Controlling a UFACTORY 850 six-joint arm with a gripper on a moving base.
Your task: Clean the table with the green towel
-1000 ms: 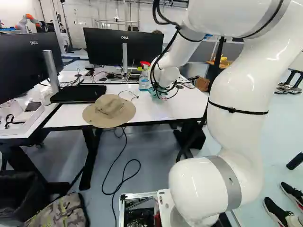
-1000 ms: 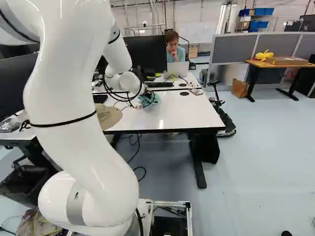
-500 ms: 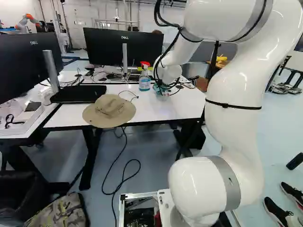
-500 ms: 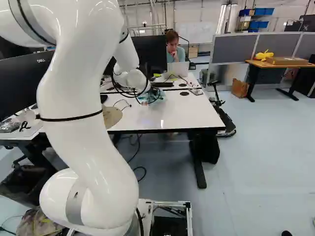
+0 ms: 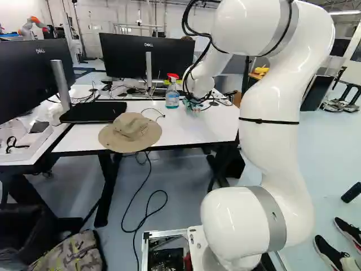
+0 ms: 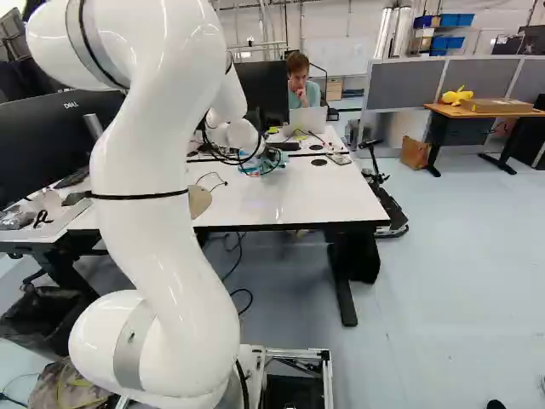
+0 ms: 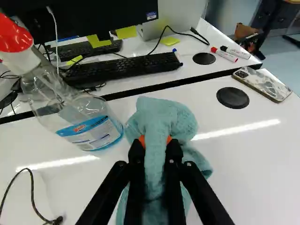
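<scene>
On the surface (image 7: 248, 159) beside the bottle (image 7: 89, 130), the towel (image 7: 159, 115) is pinched in the nearly closed tool (image 7: 155, 140) and has been moved toward the far edge: a wiping stroke seems under way.

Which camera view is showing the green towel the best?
The wrist view: there the towel is large and close, bunched between the fingers of the gripper. The left base view shows only a small bit, right of the bottle; the right base view also only a bit, at the end of the arm.
</scene>
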